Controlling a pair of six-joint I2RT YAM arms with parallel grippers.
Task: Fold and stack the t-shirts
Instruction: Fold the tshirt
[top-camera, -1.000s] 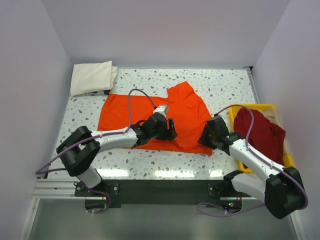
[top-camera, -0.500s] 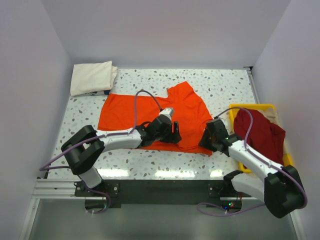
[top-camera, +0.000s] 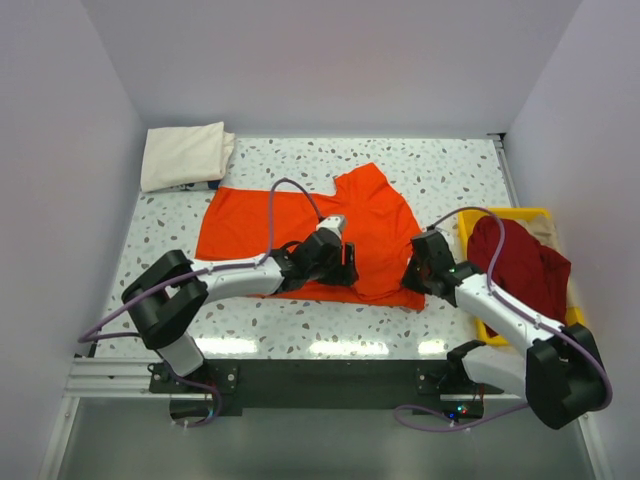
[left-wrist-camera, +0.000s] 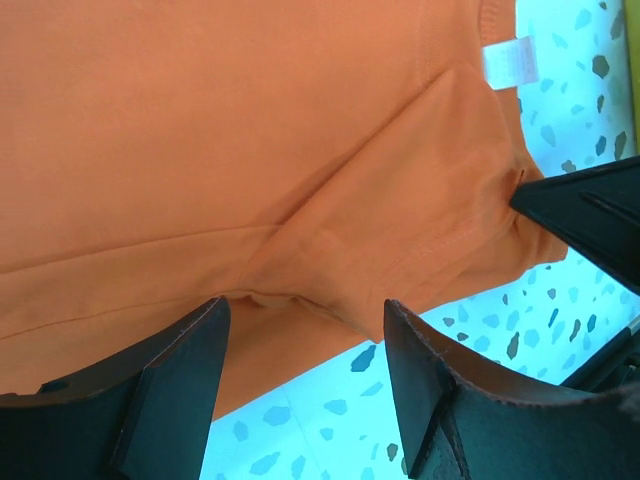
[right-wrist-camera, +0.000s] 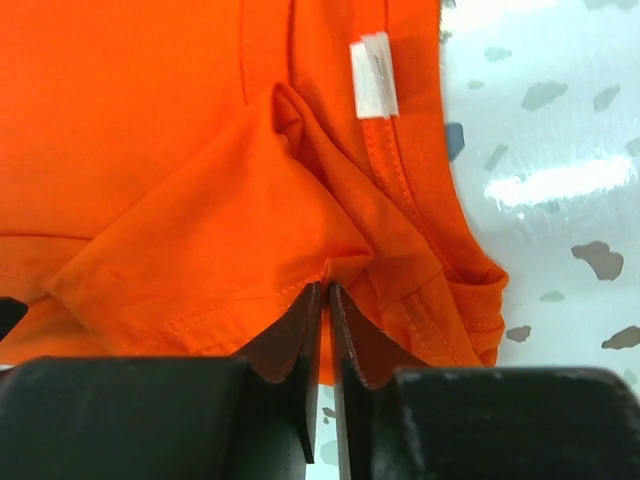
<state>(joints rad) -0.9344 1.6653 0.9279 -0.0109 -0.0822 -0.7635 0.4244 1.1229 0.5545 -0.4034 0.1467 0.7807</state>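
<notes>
The orange shirt (top-camera: 300, 225) lies spread on the table (top-camera: 440, 170), mostly flat. Its near right corner is bunched, with a sleeve flap folded over the body beside the white label (right-wrist-camera: 373, 76).

The right pincer (right-wrist-camera: 326, 300) is pressed together on the stitched edge of that flap, with a sliver of orange cloth showing between the two fingers. The label lies just beyond its tips and a little to the right. I judge it grips there so the loose sleeve can be lifted and laid over the body.

The left pincer (left-wrist-camera: 305, 312) is spread and pinching nothing. Its fingers straddle a crease near the shirt's near hem, with bare table just behind the tips. The tip of the other arm's pincer shows well off to its right. Set that way, it looks ready to close on the hem so both arms carry one edge together.

The dark red shirt (top-camera: 520, 265) is heaped in the yellow tray (top-camera: 505, 213), just right of the right pincer. The cream shirt (top-camera: 183, 155) lies folded far beyond and left of the left pincer, probably the base of the stack.
</notes>
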